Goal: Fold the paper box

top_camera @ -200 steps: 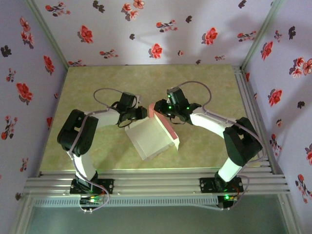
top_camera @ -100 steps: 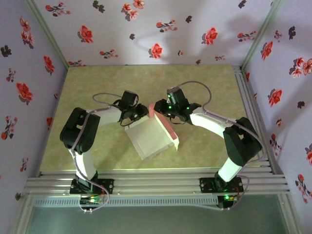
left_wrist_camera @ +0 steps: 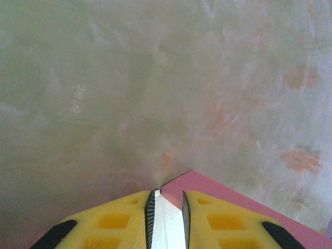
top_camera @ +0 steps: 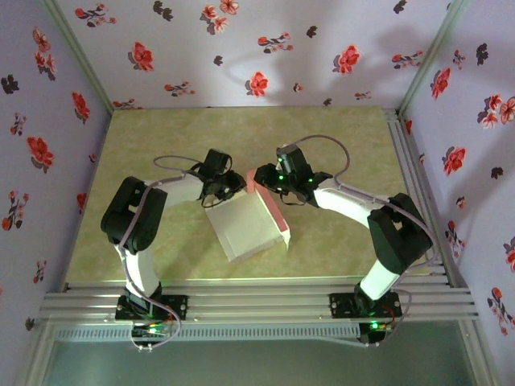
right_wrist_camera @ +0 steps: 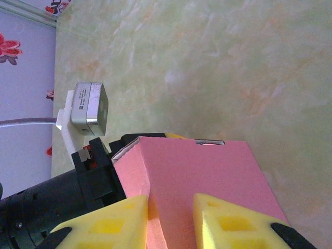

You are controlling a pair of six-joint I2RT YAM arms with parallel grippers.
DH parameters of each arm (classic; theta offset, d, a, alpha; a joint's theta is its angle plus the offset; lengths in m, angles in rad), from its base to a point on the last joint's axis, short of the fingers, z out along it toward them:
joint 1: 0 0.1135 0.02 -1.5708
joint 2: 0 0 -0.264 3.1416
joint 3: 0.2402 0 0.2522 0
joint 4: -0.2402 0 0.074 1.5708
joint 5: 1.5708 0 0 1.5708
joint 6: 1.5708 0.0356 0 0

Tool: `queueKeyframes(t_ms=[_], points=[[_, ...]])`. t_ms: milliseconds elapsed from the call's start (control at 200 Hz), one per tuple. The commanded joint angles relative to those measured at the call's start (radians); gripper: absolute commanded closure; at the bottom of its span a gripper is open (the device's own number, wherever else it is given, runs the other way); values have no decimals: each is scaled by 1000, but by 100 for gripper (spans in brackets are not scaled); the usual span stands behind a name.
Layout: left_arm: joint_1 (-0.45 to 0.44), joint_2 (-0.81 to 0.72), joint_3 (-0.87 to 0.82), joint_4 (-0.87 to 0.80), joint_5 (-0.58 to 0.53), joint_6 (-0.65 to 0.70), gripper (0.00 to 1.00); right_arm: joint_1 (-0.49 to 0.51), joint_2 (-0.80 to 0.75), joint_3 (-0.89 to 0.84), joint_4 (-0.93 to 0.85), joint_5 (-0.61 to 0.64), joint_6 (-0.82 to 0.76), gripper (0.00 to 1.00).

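Findings. The paper box (top_camera: 245, 227) sits at the middle of the desk (top_camera: 145, 145), between the two arms and just in front of their wrists. Its pale face is turned up. A pink wall (top_camera: 272, 211) stands along its right edge. We cannot tell whether its near edge rests on the desk or hangs clear of it.

Left arm (top_camera: 173, 189): the left jaws stand narrow at the far left corner of the box. In the left wrist view a strip of white card runs between the yellow fingers (left_wrist_camera: 114, 220), and a pink panel (left_wrist_camera: 207, 184) shows just to the right of them. We record a pinch on the card edge.

Right arm (top_camera: 346, 201): the right jaws meet the far end of the pink wall. In the right wrist view the yellow fingers (right_wrist_camera: 233, 223) straddle that pink wall (right_wrist_camera: 197, 166), with a slightly wider gap. We record a hold on the wall. The left arm's wrist and its small grey camera (right_wrist_camera: 88, 109) lie just beyond the box corner.

Assessment. We judge the fold to be partly done: one side wall is raised and the far corner is being formed, with both arms gripping close together. The other walls do not read as standing.

Requirement for the next move. One grip should steady the panel while the other turns the neighbouring wall upright and seats its tab. The card is thin, so the motion should be slow, and the two wrists have little room between them.
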Motion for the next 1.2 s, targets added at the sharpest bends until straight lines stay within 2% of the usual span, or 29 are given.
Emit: queueKeyframes(t_ms=[0,240,650,1195], points=[[-10,2,30,-20,-12,18,76,-8,46,-36,-64,3,-12,70],[-6,-13,29,-29,-22,37,77,-21,49,-42,-31,-14,-61,67],[-9,1,34,-19,-23,43,77,-61,36,-121,121,-63,-80,62],[-21,21,-31,42,-35,30,80,-65,33,-104,125,-71,-118,59]])
